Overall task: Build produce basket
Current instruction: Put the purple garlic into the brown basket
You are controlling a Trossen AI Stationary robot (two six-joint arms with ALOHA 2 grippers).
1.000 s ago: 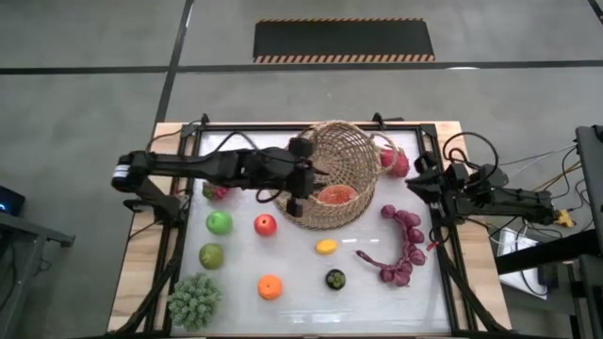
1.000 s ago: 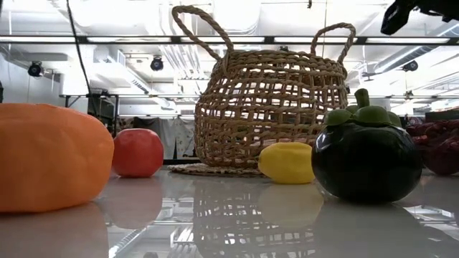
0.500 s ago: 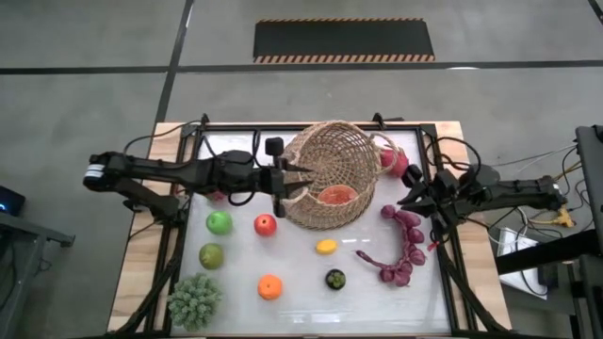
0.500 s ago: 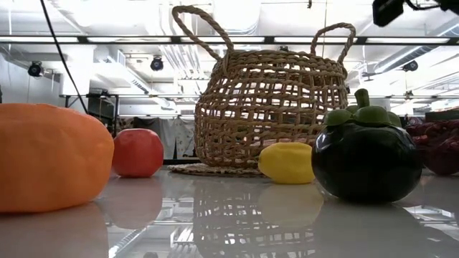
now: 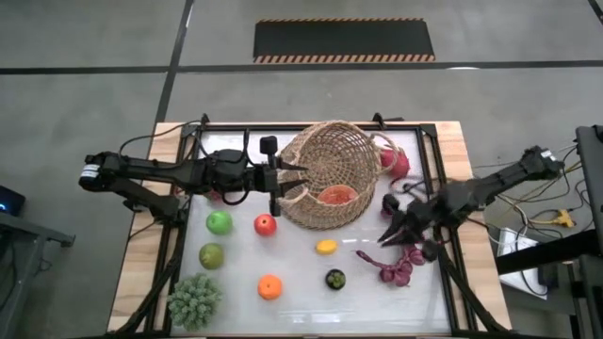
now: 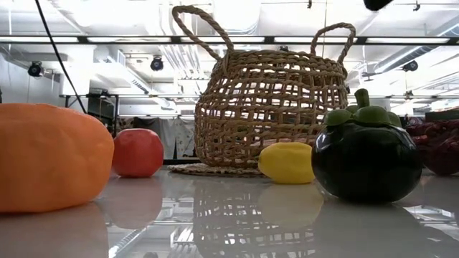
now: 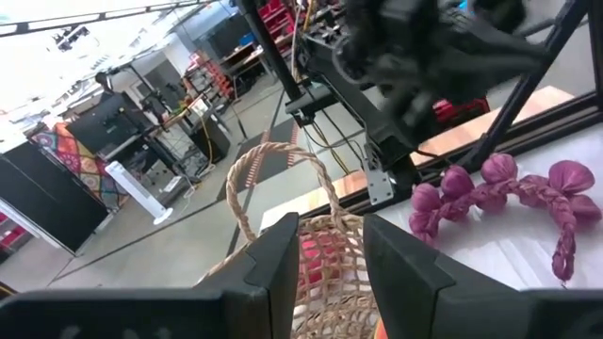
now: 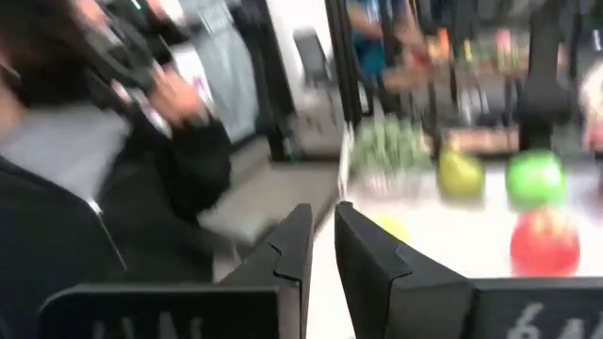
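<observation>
The wicker basket (image 5: 332, 174) stands upright on the white table top, handles up (image 6: 269, 107), with a red watermelon slice (image 5: 336, 196) inside. My left gripper (image 5: 294, 181) hangs level just above the basket's left rim, fingers apart (image 7: 330, 231) and nothing between them. My right gripper (image 5: 386, 235) hovers shut (image 8: 322, 221) and holding nothing over the string of red onions at the table's right. Loose produce lies on the table: green apple (image 5: 219, 222), red apple (image 5: 266, 224), pear (image 5: 211, 255), lemon (image 5: 326, 247) and orange (image 5: 270, 286).
A dark round fruit (image 5: 335, 279) and a green potted plant (image 5: 194, 299) lie near the front edge. A red item (image 5: 396, 162) sits behind the basket's right side. A black frame (image 5: 443, 235) borders the table. A person in dark clothing (image 8: 104, 169) shows beyond the table.
My left gripper has drawn back from over the basket's inside toward the table's left, stopping above the left rim. My right gripper has swung from the table's right edge inward and toward the near edge, over the string of red onions. The basket and produce have stayed put.
</observation>
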